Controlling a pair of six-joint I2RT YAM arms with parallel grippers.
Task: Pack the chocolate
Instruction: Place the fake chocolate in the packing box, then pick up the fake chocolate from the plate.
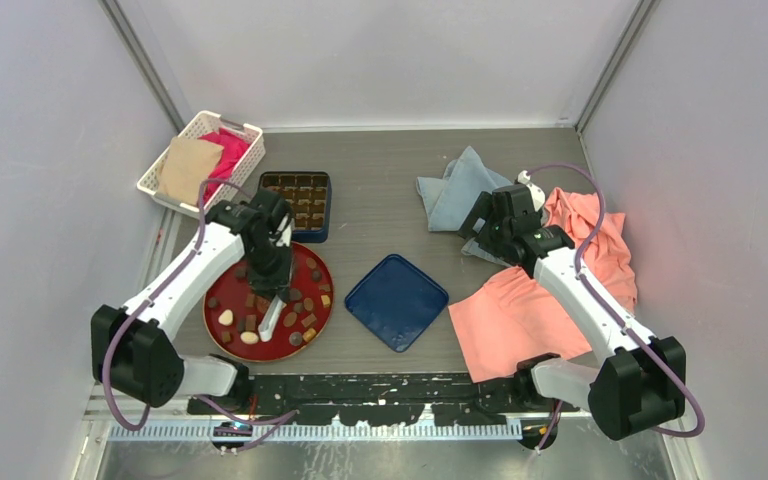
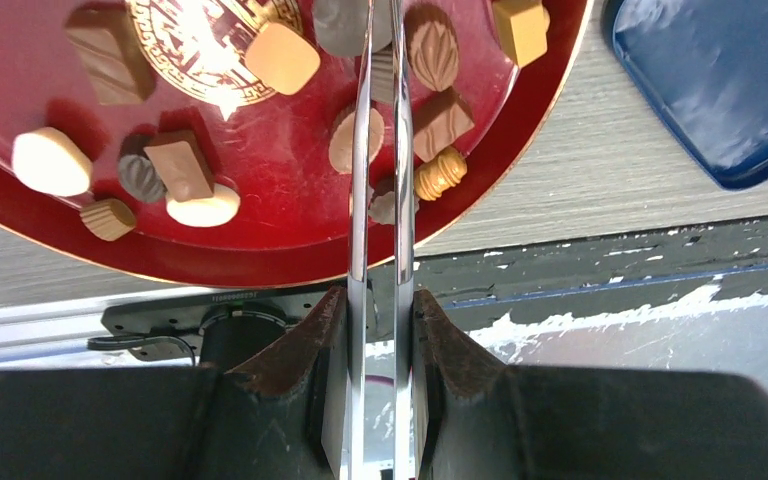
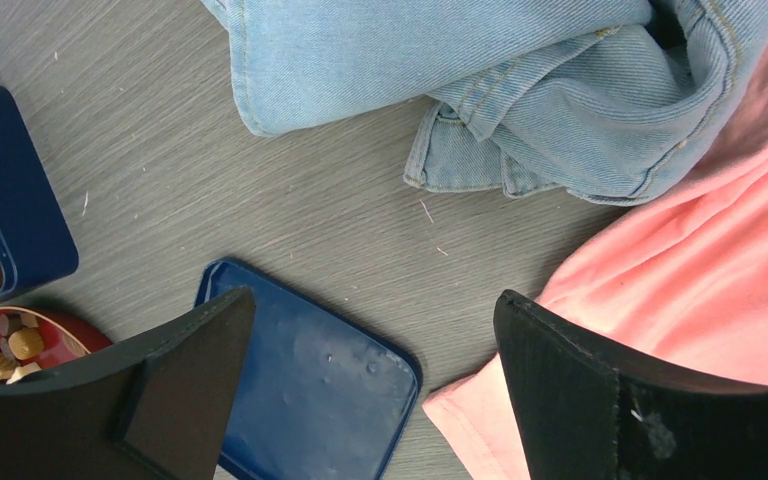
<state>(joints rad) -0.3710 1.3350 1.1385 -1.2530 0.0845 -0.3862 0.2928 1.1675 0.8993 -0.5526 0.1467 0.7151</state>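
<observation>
Several pieces of chocolate (image 2: pixel 180 165), dark brown, tan and cream-white, lie loose on a round red plate (image 1: pixel 218 296) at the near left. My left gripper (image 2: pixel 380 300) is shut on the metal tongs (image 2: pixel 360 150). The tongs' two arms run close together out over the plate (image 2: pixel 260 245) and leave the left wrist view at its top edge, so their tips are hidden there. From above the tongs (image 1: pixel 271 318) slant down onto the plate. Behind the plate stands a blue compartment box (image 1: pixel 297 200) holding brown pieces. My right gripper (image 3: pixel 375 310) hangs open and empty above the table.
A blue lid (image 1: pixel 397 300) lies flat in the middle of the table. Light blue jeans (image 1: pixel 455 190) and a pink cloth (image 1: pixel 520 315) lie at the right, under the right arm. A white basket (image 1: pixel 200 155) with tan and pink cloths sits at the back left.
</observation>
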